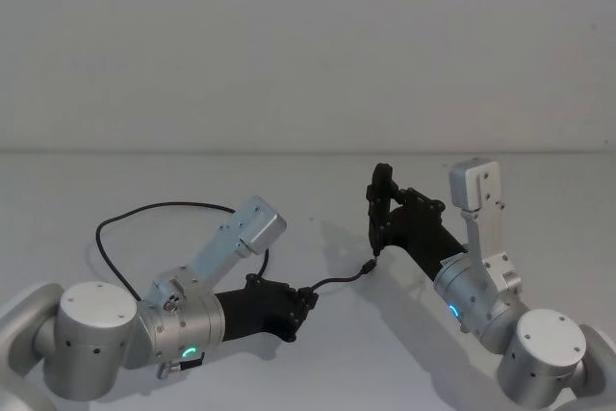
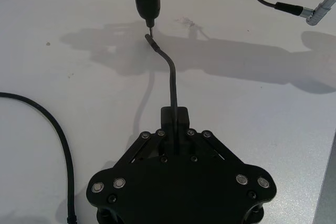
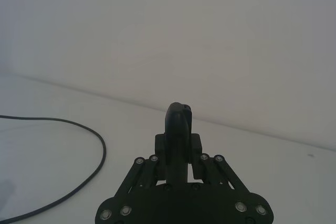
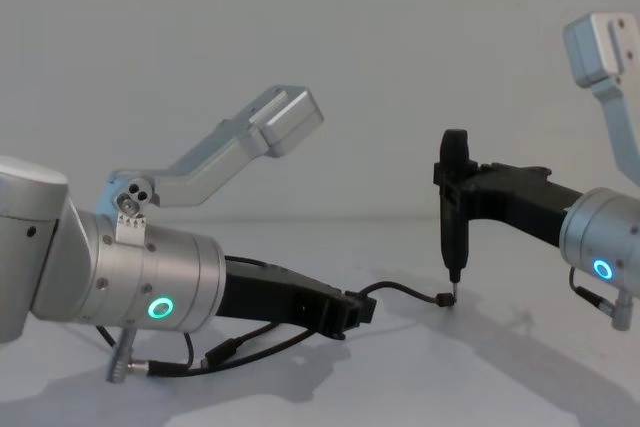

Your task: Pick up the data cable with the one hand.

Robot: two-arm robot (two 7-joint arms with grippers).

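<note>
The data cable point(image 1: 144, 209) is a thin black cord looping over the white table at the left. My left gripper point(image 1: 306, 300) is low over the table and shut on the cable near one end. In the left wrist view a short stretch of cable point(image 2: 170, 72) sticks out past the fingers and casts a shadow below it. Its small plug point(image 4: 441, 298) lies just under the tip of a black pen-shaped tool point(image 4: 455, 207). That tool stands upright in my right gripper point(image 1: 383, 211), which is shut on it at centre right.
The white table point(image 1: 318, 190) ends at a plain wall behind. A short lead with a silver plug point(image 2: 291, 9) hangs from the right arm. A similar lead point(image 4: 130, 367) hangs under the left arm.
</note>
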